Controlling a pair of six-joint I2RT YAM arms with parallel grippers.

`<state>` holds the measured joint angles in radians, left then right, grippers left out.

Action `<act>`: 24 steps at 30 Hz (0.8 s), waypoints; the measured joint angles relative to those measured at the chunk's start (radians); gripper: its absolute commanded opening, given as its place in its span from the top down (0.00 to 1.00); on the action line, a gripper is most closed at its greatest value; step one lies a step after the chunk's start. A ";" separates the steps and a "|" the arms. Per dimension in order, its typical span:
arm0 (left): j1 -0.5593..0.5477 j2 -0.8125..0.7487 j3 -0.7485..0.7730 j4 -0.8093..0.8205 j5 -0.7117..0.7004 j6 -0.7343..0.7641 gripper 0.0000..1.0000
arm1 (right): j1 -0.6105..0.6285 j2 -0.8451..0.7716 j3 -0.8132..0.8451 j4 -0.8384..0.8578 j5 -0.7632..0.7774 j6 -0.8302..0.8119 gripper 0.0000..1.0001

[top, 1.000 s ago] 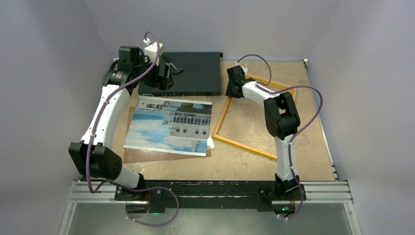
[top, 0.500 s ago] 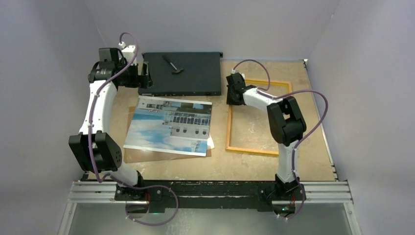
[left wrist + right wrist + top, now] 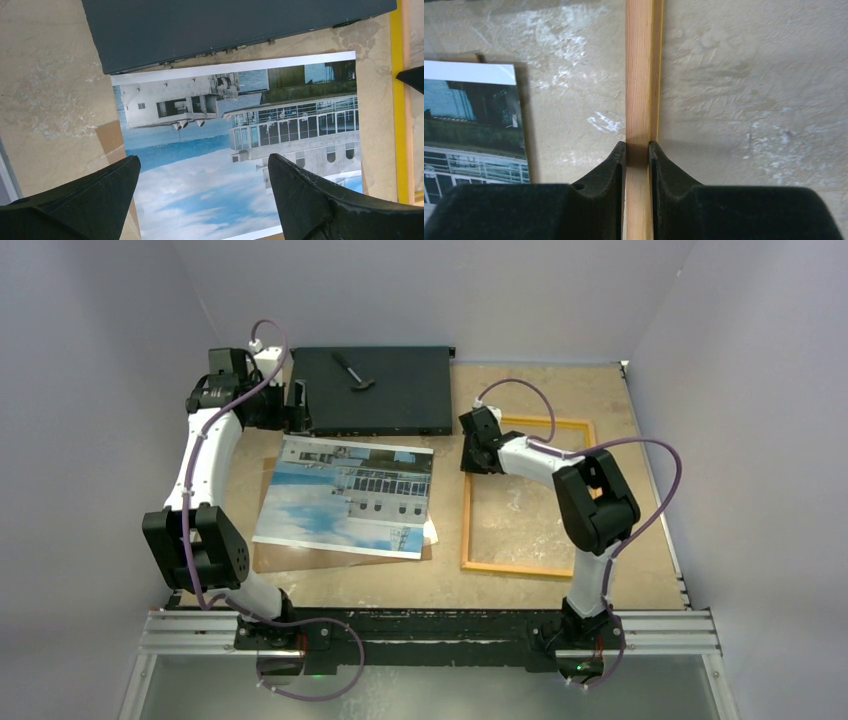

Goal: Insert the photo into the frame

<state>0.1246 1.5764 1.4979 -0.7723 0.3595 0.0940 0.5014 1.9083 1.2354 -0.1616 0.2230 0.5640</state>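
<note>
Photo, a large paper print of a pale building under blue sky [image 3: 345, 497], lies face up left of centre in the top view. Its long axis runs left to right, and it rests on a plain brown backing board [image 3: 300, 558]. Right of it lies the thin yellow-orange rectangular frame [image 3: 515, 567], long axis top to bottom, with tan table [image 3: 450, 585] showing through. In the left wrist view, the left gripper [image 3: 202, 160] hangs wide open above the print, below a flat black box [image 3: 225, 25]. In the right wrist view, the right gripper [image 3: 637, 150] pinches one frame rail.
</note>
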 measured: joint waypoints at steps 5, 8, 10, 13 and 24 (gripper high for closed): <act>0.000 0.000 -0.014 0.000 -0.001 0.005 0.00 | 0.035 0.006 0.010 -0.006 0.000 0.024 0.83; 0.003 0.000 -0.019 -0.001 -0.006 0.009 0.00 | 0.045 0.015 0.026 -0.017 0.003 0.024 0.70; 0.008 0.002 -0.021 -0.003 -0.009 0.024 0.00 | 0.048 0.016 0.028 -0.023 0.003 0.023 0.57; 0.024 0.011 -0.021 -0.010 -0.016 0.042 0.00 | 0.050 0.009 0.027 -0.032 0.004 0.021 0.41; 0.098 0.098 0.093 -0.104 -0.100 0.164 0.00 | 0.023 -0.248 0.024 0.019 -0.265 0.017 0.01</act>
<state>0.2222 1.6749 1.5909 -0.8761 0.2592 0.2584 0.5240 1.6604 1.2598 -0.1425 -0.0422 0.5812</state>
